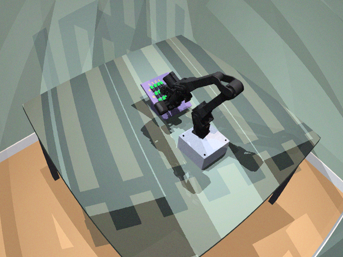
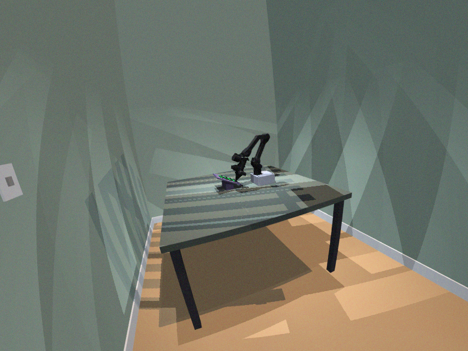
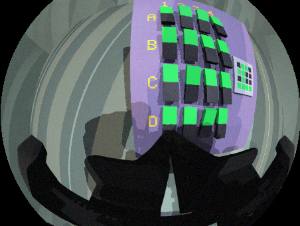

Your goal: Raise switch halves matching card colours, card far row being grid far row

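Over the panel [image 1: 145,85] [image 2: 216,175] [image 3: 141,66], we are holding the gripper [image 1: 171,98] [image 2: 237,179] [image 3: 168,134] with jaws pressed together by its D1 switch [image 3: 170,115]; finished flips are staying uncertain, final lift remaining.

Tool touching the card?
Apart. Wrist view: the tool tips are over by D1; bare panel shows between them and the card.

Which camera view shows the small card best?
The wrist view: the card is unobstructed and its coloured squares are distinguishable. In the top view, the arm blocks it; in the exterior view, I can't make it out.
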Tool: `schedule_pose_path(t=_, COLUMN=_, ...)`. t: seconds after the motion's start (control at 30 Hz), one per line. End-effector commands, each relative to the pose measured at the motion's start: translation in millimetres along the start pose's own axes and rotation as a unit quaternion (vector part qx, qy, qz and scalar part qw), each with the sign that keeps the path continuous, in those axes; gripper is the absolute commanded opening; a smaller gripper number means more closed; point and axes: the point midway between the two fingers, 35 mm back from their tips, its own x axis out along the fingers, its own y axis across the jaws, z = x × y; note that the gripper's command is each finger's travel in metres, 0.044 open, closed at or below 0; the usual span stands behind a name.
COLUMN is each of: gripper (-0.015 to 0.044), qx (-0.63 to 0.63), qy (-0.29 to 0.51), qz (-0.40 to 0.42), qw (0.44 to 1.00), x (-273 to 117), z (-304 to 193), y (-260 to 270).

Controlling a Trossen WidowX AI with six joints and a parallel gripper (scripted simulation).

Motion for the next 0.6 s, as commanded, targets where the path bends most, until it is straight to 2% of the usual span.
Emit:
schedule_pose_path(t=0.0, gripper=0.0, qx=-0.002, qy=0.002, qz=0.0, qw=1.0, x=1.1, z=-0.8, y=-0.2)
schedule_pose_path(t=0.57, gripper=0.0, qx=-0.002, qy=0.002, qz=0.0, qw=1.0, x=3.4, z=-0.9, y=-0.2)
